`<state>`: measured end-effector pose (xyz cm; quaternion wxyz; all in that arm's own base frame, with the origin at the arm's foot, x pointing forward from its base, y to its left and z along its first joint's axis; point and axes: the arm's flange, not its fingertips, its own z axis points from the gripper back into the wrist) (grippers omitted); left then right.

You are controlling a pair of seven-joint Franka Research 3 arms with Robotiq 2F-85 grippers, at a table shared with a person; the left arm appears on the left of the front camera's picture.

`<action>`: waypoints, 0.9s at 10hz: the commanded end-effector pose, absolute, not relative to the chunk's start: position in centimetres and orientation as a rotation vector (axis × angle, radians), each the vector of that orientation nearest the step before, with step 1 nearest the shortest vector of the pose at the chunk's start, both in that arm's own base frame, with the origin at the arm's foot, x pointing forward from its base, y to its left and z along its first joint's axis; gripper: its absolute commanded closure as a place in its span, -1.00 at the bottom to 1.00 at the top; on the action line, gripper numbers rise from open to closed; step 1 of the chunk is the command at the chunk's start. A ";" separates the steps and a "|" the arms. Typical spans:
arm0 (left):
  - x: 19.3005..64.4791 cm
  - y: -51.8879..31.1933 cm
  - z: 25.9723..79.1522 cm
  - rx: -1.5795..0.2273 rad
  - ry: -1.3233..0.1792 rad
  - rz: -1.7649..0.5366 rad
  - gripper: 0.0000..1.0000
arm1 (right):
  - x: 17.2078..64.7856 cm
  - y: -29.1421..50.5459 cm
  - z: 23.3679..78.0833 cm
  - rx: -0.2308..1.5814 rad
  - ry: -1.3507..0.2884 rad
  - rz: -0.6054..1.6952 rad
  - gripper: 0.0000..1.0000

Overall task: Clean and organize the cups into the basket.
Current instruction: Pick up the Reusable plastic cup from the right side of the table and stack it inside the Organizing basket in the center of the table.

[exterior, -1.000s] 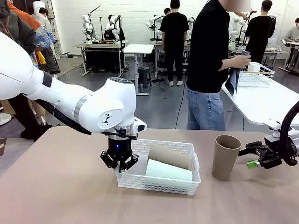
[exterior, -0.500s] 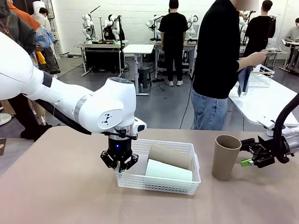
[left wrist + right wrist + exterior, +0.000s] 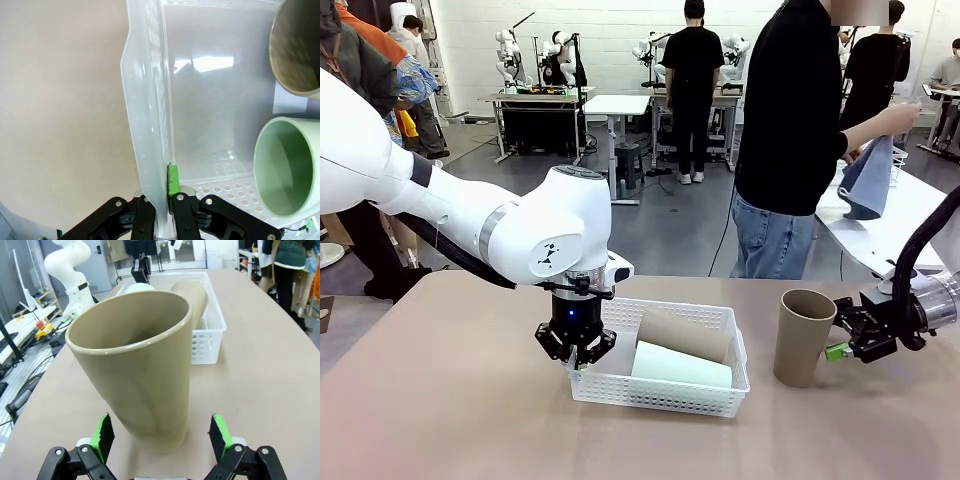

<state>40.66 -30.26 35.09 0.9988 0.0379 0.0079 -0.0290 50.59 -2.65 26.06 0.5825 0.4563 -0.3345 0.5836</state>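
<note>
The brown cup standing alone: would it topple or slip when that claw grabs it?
Tall and standing on its narrower end, the brown cup would probably tip if pushed near the rim. It widens upward and looks matte, so the open right gripper likely won't lose it.

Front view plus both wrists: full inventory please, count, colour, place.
basket: 1, white lattice, mid-table
lying tan cup: 1, tan-brown, on its side in the basket, far side
mint cup: 1, pale green, on its side in the basket, near side
upright tan cup: 1, tan-brown, on the table right of the basket
table: 1, beige
people: several, one in a black top, far side, holding a blue cloth
left gripper: shut on the basket's left wall
right gripper: open, beside the upright tan cup
</note>
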 end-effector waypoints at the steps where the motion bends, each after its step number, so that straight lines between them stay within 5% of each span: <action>1: 40.6 -30.3 35.0 0.081 0.015 -0.062 1.00 | 50.5 -2.1 25.7 1.077 -0.775 1.427 -1.00; 9: 40.6 -30.3 35.0 0.081 0.015 -0.062 1.00 | 51.4 0.5 24.9 1.078 -0.710 1.513 -1.00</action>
